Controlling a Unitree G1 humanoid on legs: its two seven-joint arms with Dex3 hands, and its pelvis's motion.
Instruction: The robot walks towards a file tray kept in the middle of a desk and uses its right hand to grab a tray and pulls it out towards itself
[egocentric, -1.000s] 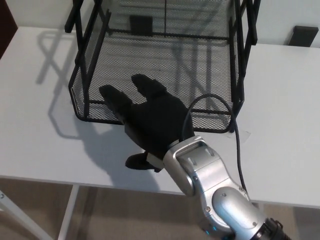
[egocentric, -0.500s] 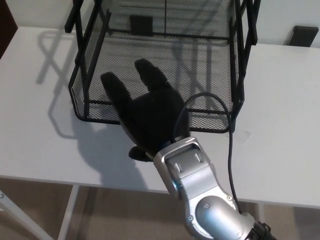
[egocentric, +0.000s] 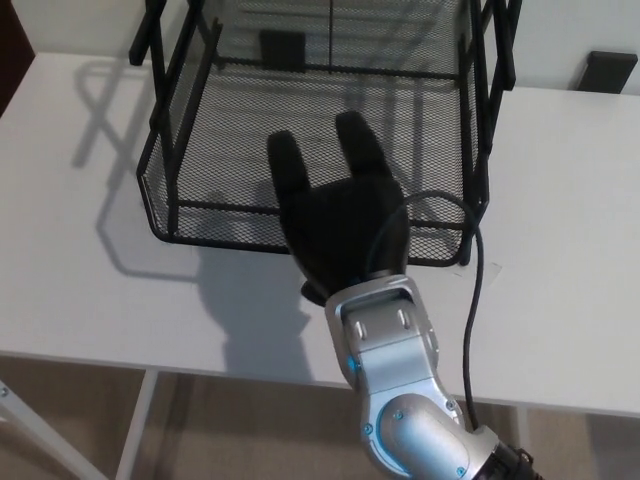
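A black wire-mesh file tray (egocentric: 190, 150) stands in the middle of the white desk (egocentric: 80, 260), its lowest tray pulled forward with the front rim facing me. My right hand (egocentric: 335, 215) is black and open. It hovers over that front rim, two fingers (egocentric: 290, 170) spread and pointing into the tray. Whether the hand touches the rim I cannot tell. The silver forearm (egocentric: 395, 370) rises from the bottom edge, with a black cable (egocentric: 470, 290) looping beside it. My left hand does not show.
The rack's black uprights (egocentric: 480, 60) rise at the tray's corners. A small dark block (egocentric: 610, 70) lies at the desk's far right. The desk's front edge and a white leg (egocentric: 135, 425) run along the bottom over beige floor.
My right hand has moved right and slightly forward, still above the tray's front rim. The fingers now point further into the tray. The tray has not shifted.
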